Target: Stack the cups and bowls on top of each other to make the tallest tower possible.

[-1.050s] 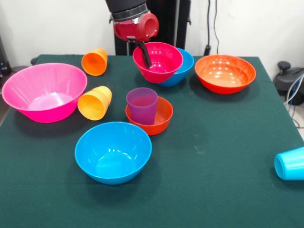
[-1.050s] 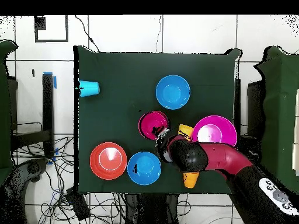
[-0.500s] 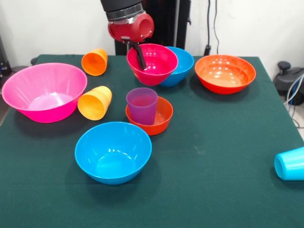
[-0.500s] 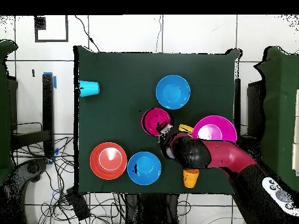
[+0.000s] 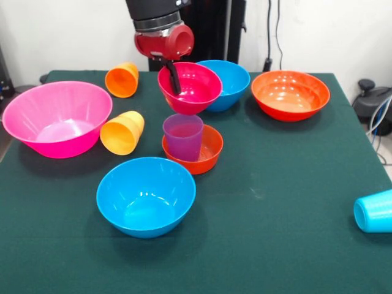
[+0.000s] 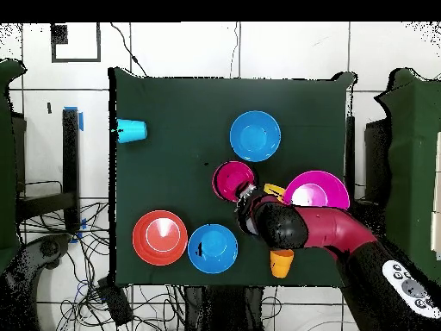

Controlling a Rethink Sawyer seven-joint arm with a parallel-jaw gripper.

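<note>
My gripper [image 5: 174, 81] is shut on the far-left rim of the small magenta bowl [image 5: 192, 89], one finger inside it. The bowl hangs tilted in the air, just above and behind the purple cup [image 5: 182, 136]. That cup stands upright in the small orange bowl [image 5: 207, 150]. In the overhead view the magenta bowl [image 6: 230, 178] covers both of them, with the gripper [image 6: 245, 194] at its edge. A blue bowl [image 5: 229, 81] sits right behind the held bowl, and another blue bowl [image 5: 146, 195] is at the front.
The large pink bowl [image 5: 56, 116] stands at the left, with a yellow-orange cup [image 5: 122, 131] lying beside it and an orange cup [image 5: 122, 79] lying behind. The orange-red bowl [image 5: 290, 94] is at the back right. A light blue cup [image 5: 373, 211] lies at the right edge.
The gripper has carried the magenta bowl left and toward the camera, off the rear blue bowl, so it now hangs over the purple cup.
</note>
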